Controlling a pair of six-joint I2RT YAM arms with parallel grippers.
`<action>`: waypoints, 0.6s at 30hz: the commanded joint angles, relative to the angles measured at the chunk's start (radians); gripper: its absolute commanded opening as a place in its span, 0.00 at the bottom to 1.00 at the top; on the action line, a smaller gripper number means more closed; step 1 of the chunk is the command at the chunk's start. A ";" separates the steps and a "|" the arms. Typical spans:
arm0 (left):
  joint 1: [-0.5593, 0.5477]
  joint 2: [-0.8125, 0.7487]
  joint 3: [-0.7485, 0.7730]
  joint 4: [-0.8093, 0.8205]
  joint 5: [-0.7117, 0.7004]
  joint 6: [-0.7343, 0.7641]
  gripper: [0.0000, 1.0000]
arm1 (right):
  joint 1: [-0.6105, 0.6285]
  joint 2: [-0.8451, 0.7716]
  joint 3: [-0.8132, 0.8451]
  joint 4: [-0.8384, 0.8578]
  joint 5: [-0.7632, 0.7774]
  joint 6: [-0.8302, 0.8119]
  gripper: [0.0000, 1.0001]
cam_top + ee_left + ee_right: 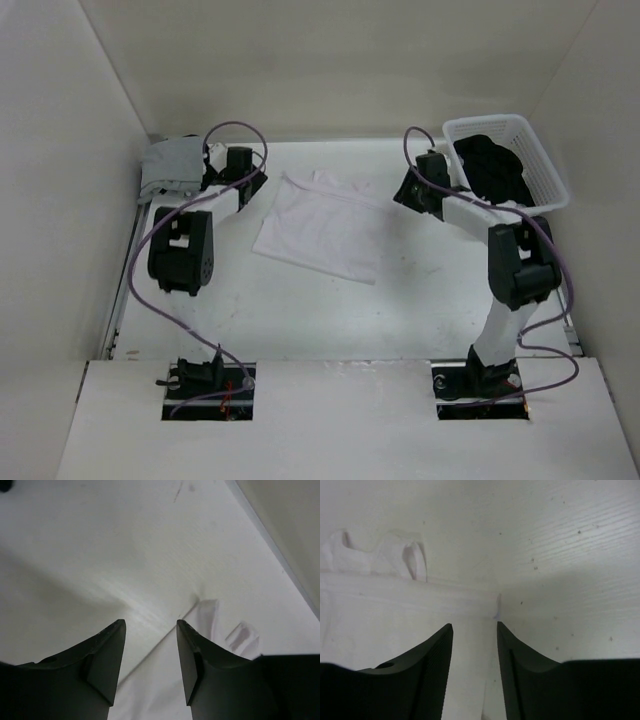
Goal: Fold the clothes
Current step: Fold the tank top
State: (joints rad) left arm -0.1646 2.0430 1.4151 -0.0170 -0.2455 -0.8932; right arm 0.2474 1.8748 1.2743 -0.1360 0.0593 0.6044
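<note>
A pale pink-white garment [320, 228] lies spread flat in the middle of the table. My left gripper [256, 188] hangs over its far left corner and my right gripper [407, 190] over its far right corner. In the left wrist view the left gripper [150, 626] stands open, with the cloth [160, 680] lying flat below the gap. In the right wrist view the right gripper [474, 626] is open too, above the garment's edge [395, 615], and nothing is held. A grey folded garment [170, 165] rests at the far left. A black garment [493, 165] fills the basket.
The white lattice basket [545, 165] stands at the far right corner, close behind my right arm. White walls close in the table on the left, back and right. The bare white table [330, 320] stretches between the garment and the arm bases.
</note>
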 commanded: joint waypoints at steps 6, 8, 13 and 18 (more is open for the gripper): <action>-0.072 -0.533 -0.640 0.166 -0.109 -0.018 0.44 | 0.210 -0.452 -0.416 0.165 0.165 0.046 0.41; -0.065 -0.614 -0.763 0.166 -0.091 -0.036 0.43 | 0.290 -0.538 -0.537 0.193 0.162 0.076 0.08; -0.033 -0.754 -0.950 0.173 0.001 -0.043 0.44 | 0.462 -0.687 -0.746 0.216 0.169 0.159 0.12; 0.024 -0.715 -0.981 0.247 0.098 -0.024 0.43 | 0.494 -0.666 -0.820 0.283 0.154 0.209 0.30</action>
State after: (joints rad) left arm -0.1596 1.3251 0.4530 0.1394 -0.2188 -0.9268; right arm 0.7368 1.2053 0.4541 0.0345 0.1909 0.7650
